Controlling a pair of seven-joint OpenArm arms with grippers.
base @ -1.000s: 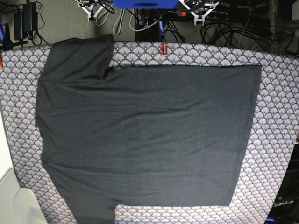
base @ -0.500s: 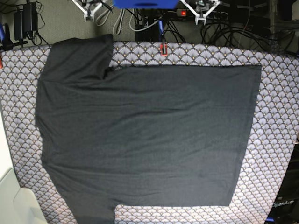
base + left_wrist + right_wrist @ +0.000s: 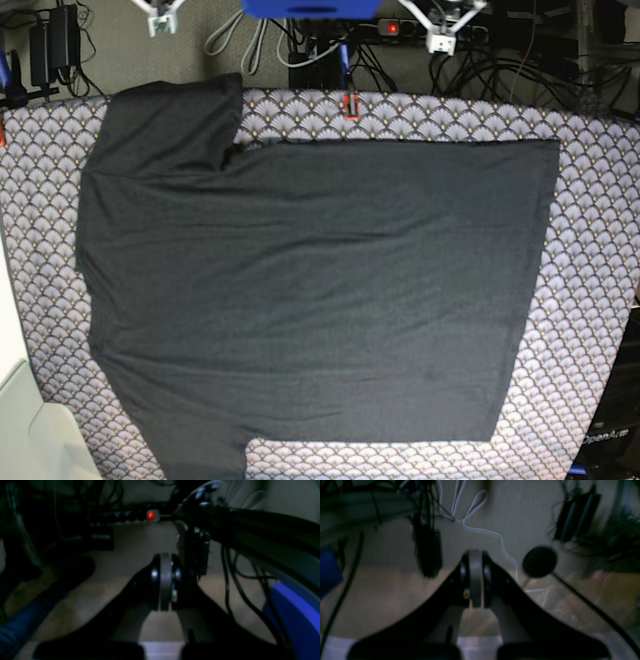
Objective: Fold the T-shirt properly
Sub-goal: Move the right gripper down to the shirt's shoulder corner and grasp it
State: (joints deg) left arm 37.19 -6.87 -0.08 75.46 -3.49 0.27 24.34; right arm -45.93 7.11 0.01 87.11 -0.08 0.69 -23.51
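Observation:
The dark charcoal T-shirt (image 3: 310, 290) lies spread flat on the scale-patterned table cover (image 3: 590, 260), sleeves toward the left and hem toward the right. No print shows on it. Both arms hang beyond the table's far edge, apart from the cloth. My right gripper (image 3: 160, 22) is at the top left and my left gripper (image 3: 442, 38) at the top right. In the wrist views the left gripper (image 3: 164, 558) and the right gripper (image 3: 475, 553) each show pads pressed together with nothing between them, over the floor.
A red clamp (image 3: 349, 104) sits on the table's far edge. Behind it are a blue base (image 3: 310, 8), a power strip with a red light (image 3: 150, 515), tangled cables (image 3: 500, 70) and black adapters (image 3: 575, 517). A white object (image 3: 25, 430) stands at the front left.
Both grippers have drifted outward along the far side, the right one to the left and the left one slightly to the right. The T-shirt has not moved.

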